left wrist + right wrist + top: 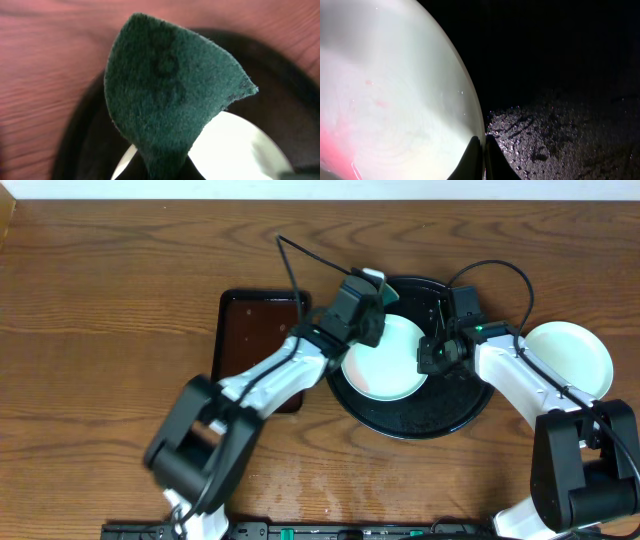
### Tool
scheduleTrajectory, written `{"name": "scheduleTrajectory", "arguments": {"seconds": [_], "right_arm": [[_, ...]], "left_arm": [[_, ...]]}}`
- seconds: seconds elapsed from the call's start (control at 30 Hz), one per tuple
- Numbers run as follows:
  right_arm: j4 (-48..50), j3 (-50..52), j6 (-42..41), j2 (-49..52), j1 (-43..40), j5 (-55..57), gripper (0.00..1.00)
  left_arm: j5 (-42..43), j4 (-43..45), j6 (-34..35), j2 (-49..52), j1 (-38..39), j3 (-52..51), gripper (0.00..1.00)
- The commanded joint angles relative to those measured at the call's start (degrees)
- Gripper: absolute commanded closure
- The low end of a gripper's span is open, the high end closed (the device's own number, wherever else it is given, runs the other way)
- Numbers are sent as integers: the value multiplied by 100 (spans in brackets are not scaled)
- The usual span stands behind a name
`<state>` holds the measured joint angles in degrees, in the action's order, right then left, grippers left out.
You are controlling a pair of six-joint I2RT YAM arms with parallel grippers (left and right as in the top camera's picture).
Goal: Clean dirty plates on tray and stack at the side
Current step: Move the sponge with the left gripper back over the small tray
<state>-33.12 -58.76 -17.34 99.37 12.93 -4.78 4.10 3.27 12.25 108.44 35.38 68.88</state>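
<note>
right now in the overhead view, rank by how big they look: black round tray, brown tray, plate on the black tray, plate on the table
1. black round tray
2. brown tray, partly covered
3. plate on the black tray and plate on the table: look alike, not ranked

The setting appears to be a robotics lab bench, not a kitchen. A left arm [270, 375] and a right arm [520, 375] stand at the edge of a wood-grain table [100, 300]. Black cables [290, 260] loop off them above plates [570, 355] and a round black tray [470, 408].
</note>
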Motion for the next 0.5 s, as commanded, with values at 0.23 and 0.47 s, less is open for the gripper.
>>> {"name": "scheduleTrajectory", "arguments": {"seconds": [0.23,0.47], "right_arm": [[48,31,68,42,-13,44,84],[295,39,68,210,-13,153,78]], "left_arm": [[-114,-2544,721,-1864,-1241,240,92],[-114,-3777,717,-1980,-2194,229,92]]}}
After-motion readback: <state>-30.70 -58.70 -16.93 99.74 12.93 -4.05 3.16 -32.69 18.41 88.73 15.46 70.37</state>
